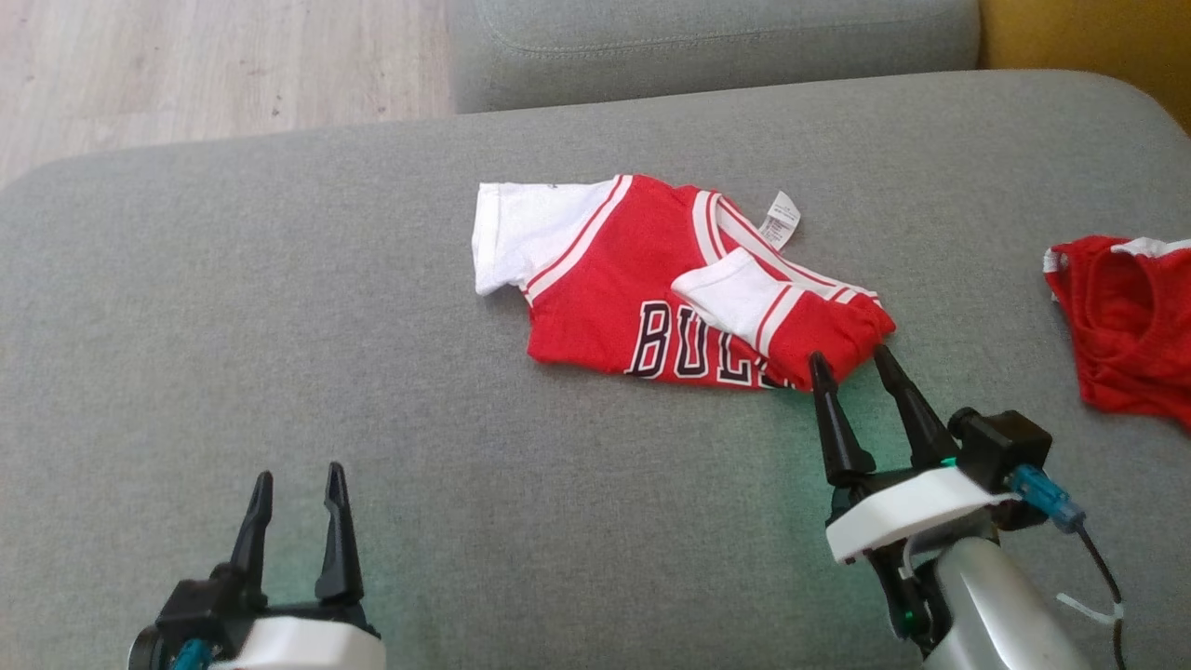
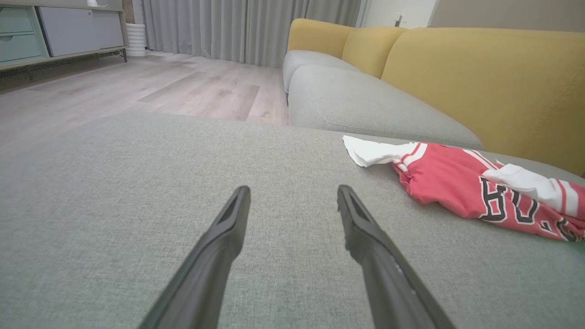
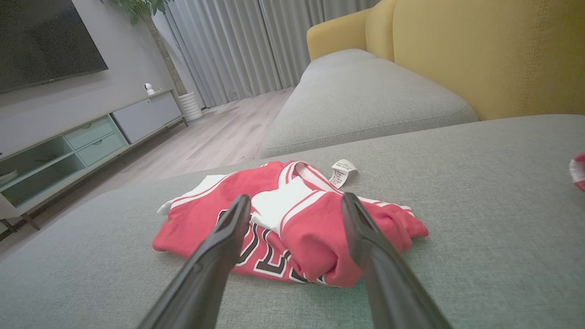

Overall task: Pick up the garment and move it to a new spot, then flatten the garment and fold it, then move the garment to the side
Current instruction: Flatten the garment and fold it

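A grey sofa cushion (image 1: 279, 326) was seen from the head, with one red-and-white jersey (image 1: 605, 298) crumpled near its middle and a second red garment (image 1: 1130, 326) well apart at the right edge. Two grippers were counted: the left gripper (image 1: 300, 473) was spread wide and empty over bare cushion, and the right gripper (image 1: 849, 356) was spread wide at the jersey's near right corner. In the left wrist view nothing was gripped, and the jersey lay off to the right. In the right wrist view the bunched red corner was framed between the wide fingers (image 3: 215, 246); contact could not be told.
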`<state>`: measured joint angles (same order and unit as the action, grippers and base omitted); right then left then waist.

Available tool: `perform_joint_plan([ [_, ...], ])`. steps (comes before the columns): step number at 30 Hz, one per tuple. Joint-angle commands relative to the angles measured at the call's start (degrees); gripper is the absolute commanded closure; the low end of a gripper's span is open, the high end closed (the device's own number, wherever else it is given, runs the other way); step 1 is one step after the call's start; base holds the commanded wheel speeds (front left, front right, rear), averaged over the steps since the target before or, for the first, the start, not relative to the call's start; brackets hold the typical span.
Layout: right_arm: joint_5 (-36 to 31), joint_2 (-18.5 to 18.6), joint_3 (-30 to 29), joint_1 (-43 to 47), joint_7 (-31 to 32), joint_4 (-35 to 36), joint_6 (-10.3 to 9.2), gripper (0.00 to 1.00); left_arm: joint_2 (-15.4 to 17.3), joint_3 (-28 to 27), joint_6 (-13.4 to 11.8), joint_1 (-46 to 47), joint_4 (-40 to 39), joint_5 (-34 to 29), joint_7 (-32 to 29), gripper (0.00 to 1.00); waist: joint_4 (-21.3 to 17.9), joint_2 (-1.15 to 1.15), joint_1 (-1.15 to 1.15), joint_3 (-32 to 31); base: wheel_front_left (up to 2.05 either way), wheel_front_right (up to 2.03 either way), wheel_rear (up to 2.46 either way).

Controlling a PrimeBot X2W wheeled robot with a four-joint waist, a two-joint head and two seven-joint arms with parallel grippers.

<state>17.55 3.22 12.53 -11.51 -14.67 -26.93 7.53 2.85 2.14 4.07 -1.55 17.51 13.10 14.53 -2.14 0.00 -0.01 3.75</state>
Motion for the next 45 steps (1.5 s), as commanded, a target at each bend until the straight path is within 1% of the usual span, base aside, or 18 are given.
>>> perform_joint_plan([
  [1,-0.44,-0.35,0.90,-0.98,-0.33,1.49,-0.04,0.00,0.05,-1.09,-0.18,2.06,-2.25,0.37,0.47,0.00,0.13,0.00,0.01,-0.01,0.00,0.00,0.00],
  [5,-1.12,-0.35,0.96,-1.82,-0.33,0.53,-0.04,0.00,0.04,0.09,-0.55,2.67,-2.62,1.08,0.47,0.00,0.35,0.00,0.01,0.60,0.00,0.00,0.00],
  [7,-2.49,-0.35,1.21,-3.46,-0.33,-0.78,-0.04,0.00,0.04,0.82,-0.53,3.20,-2.53,1.39,0.47,0.00,0.70,0.00,0.01,1.29,0.00,0.00,0.00],
  [12,-7.46,-0.35,1.87,-9.56,-0.33,-7.33,-0.04,0.00,0.03,2.97,-0.44,4.60,-1.80,2.40,0.47,0.00,2.75,0.00,0.01,3.32,0.00,0.00,0.00],
  [14,-8.09,-0.35,1.97,-10.85,-0.33,-8.58,-0.04,0.00,0.03,3.36,-0.45,4.83,-1.59,2.68,0.47,0.00,3.29,0.00,0.01,3.71,0.00,0.00,0.00],
  [17,-10.00,-0.35,2.05,-13.96,-0.33,-12.28,-0.04,0.00,0.03,4.24,-0.41,5.37,-0.92,3.23,0.47,0.00,4.96,0.00,0.01,4.76,0.00,0.00,0.00],
  [23,-14.35,-0.35,-0.36,-18.46,-0.33,-20.61,-0.04,0.00,0.03,4.87,-0.23,5.98,0.09,4.01,0.47,0.00,7.54,0.00,0.01,6.31,0.00,0.00,0.00],
  [28,-14.56,-0.35,-1.50,-21.42,-0.33,-24.05,-0.04,0.00,0.03,5.54,-0.15,6.60,0.28,4.44,0.47,0.00,8.77,0.00,0.01,7.47,0.00,0.00,0.00],
  [35,-14.86,-0.35,-1.31,-24.05,-0.33,-28.42,-0.04,0.00,0.03,6.51,-0.05,7.60,0.71,5.30,0.47,0.00,9.67,0.00,0.01,8.47,0.00,0.00,0.00],
  [40,-14.15,-0.35,-1.22,-24.65,-0.33,-29.92,-0.04,0.00,0.03,6.72,-0.06,8.02,0.83,5.75,0.47,0.00,9.70,0.00,0.01,8.83,0.00,0.00,0.00],
  [41,-14.09,-0.35,-1.28,-24.67,-0.33,-30.03,-0.04,0.02,0.03,6.68,-0.06,8.07,0.89,5.85,0.47,0.00,9.65,0.00,0.01,8.88,0.00,0.00,0.00],
  [42,-13.96,-0.35,-1.44,-24.67,-0.33,-30.02,-0.04,0.07,0.03,6.63,-0.05,8.12,0.95,5.91,0.47,0.00,9.60,0.00,0.01,8.93,0.00,0.00,0.00],
  [44,-13.77,-0.35,-1.74,-24.60,-0.33,-29.58,-0.04,0.24,0.03,6.49,0.00,8.19,0.97,5.92,0.47,0.00,9.47,0.00,0.01,9.03,0.00,0.00,0.00],
  [45,-13.59,-0.35,-1.95,-24.50,-0.33,-29.00,-0.04,0.34,0.03,6.45,0.03,8.22,0.93,5.89,0.47,0.00,9.41,0.00,0.01,9.08,0.00,0.00,0.00],
])
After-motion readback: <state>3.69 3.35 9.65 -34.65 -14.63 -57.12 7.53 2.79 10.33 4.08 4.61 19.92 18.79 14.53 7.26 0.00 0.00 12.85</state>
